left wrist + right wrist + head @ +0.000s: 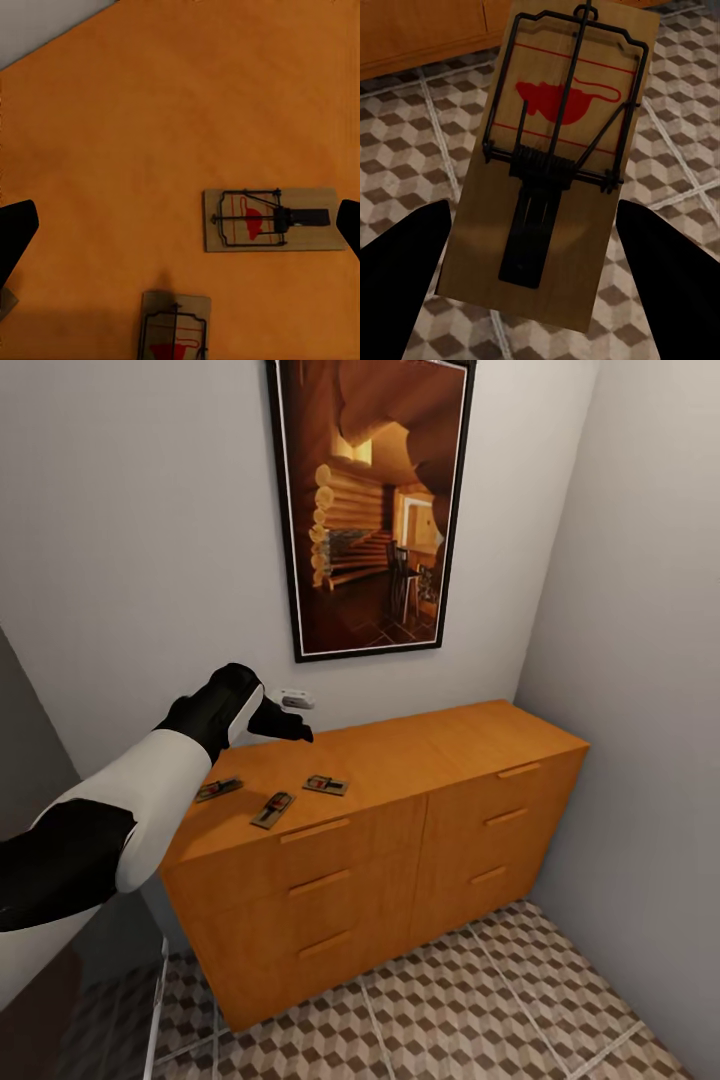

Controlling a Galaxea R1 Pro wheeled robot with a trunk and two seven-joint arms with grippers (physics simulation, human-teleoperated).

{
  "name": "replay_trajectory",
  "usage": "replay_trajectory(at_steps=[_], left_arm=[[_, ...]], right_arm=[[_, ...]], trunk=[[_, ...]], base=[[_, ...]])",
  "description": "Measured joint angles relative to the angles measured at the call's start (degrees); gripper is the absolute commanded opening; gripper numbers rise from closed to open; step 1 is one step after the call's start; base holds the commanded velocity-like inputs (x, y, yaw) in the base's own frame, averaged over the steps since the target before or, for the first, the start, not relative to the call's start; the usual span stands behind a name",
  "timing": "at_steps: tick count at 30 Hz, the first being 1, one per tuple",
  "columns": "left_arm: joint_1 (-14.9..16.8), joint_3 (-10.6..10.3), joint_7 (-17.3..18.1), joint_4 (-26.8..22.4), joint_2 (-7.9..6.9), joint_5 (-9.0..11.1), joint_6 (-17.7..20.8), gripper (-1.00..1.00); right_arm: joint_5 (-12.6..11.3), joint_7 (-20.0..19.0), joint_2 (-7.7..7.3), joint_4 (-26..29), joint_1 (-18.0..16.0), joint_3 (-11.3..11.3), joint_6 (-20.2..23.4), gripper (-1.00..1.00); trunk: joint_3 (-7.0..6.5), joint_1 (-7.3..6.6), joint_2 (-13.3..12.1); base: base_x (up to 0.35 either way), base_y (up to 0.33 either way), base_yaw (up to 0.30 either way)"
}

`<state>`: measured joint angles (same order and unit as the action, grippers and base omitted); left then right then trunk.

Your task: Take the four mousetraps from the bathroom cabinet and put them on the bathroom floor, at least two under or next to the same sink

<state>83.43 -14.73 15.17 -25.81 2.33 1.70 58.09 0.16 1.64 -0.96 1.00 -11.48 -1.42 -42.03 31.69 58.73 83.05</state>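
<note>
Wooden cabinet (420, 760) bearing three mousetraps (273, 809), left jaws spread, right jaws seemingly pinching a fourth (556, 157).

A dark-framed picture (370, 510) of a log interior is hung on the pale wall (130, 540).

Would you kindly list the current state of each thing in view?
Cabinet: all drawers shut.
Three mousetraps: lying flat on the cabinet top.
Fourth mousetrap: held between the right pincer's fingers, above the floor.
Left pincer: open above the cabinet top.
Right pincer: shut on the fourth mousetrap.
</note>
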Motion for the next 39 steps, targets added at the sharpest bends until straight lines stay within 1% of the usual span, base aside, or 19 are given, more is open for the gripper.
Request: replay_trajectory(at_steps=[5,15,39], left_arm=[[0.01,0.00,0.00,0.26,0.00,-0.01,0.00,1.00],[0.00,0.02,-0.01,0.94,0.00,-0.02,-0.03,1.00],[0.02,0.00,-0.01,0.98,0.00,-0.02,0.00,1.00]], right_arm=[[0.00,0.04,0.00,0.00,0.00,0.03,0.12,-1.00],[0.00,0.05,0.00,0.00,0.00,0.07,0.09,-1.00],[0.00,0.05,0.00,0.00,0.00,0.08,0.09,-1.00]], trunk=[[-0.31,0.00,0.00],[-0.33,0.00,0.00],[1.66,0.01,0.00]], base=[[0.000,0.000,-0.004],[0.000,0.000,0.000],[-0.013,0.000,0.000]])
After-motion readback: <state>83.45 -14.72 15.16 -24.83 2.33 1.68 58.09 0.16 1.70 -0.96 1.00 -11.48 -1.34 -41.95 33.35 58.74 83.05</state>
